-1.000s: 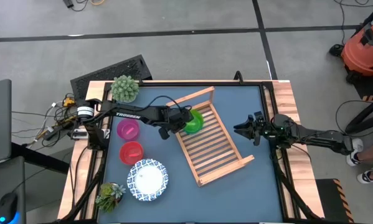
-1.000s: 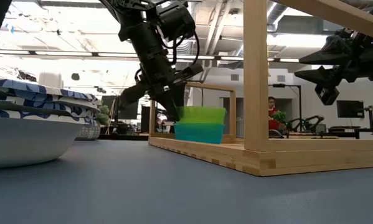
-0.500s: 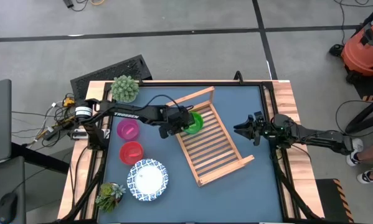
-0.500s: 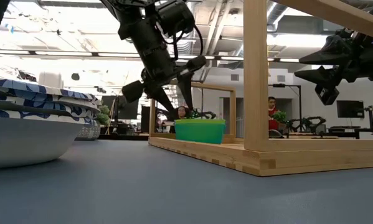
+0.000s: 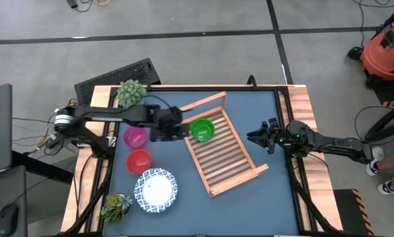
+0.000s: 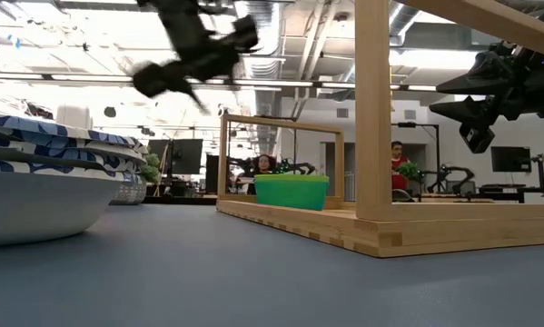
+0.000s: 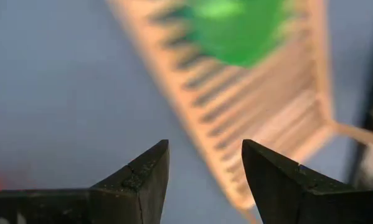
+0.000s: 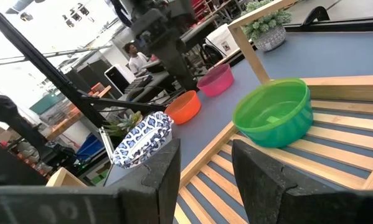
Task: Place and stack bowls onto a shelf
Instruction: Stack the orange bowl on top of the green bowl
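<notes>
Two arms showed in the high view. The left gripper hovered over the blue table, just beside the shelf's near end rail, fingers apart and empty. The green bowl sat on the shelf slats at that end. A pink bowl, a red bowl and a white dish lay on the table, well apart from the shelf. The right gripper waited beside the shelf's other long side, fingers spread.

At table height, the green bowl rested on the shelf, with the left gripper raised clear of it.

From the left wrist, the fingers stood open above the table, near the shelf.

From the right wrist, the fingers were parted, facing the green bowl.
</notes>
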Available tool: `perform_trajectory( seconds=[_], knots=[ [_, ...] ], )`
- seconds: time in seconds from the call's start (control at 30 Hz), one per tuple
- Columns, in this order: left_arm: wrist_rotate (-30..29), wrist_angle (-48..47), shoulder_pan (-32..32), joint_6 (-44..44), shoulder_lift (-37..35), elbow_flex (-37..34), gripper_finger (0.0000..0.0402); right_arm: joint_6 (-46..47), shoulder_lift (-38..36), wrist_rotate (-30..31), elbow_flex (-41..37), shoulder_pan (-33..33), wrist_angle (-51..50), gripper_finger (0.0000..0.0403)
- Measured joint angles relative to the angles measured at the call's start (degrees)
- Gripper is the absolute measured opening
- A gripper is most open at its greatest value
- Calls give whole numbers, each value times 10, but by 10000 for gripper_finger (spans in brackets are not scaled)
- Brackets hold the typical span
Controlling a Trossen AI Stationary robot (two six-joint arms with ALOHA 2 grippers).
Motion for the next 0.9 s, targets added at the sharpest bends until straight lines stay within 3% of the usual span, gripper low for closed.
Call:
perform_trajectory(
  seconds=[0.17, 0.37, 0.5, 0.67, 0.9],
  knots=[
    [-70, -211, -34, -107, -88, 0, 186, 0, 0, 0, 0, 0, 0, 171],
    [-100, -326, -71, -148, -145, 0, 186, -12, 0, 0, 0, 0, 0, 171],
    [-79, -364, -91, -40, -148, -9, 186, -13, 0, 0, 0, 0, 0, 171],
    [-43, -343, -95, 147, -146, -41, 186, -13, 0, 0, 0, 0, 0, 171],
    [-14, -328, -95, 251, -146, -104, 186, -9, 0, 0, 0, 0, 0, 171]
  ],
)
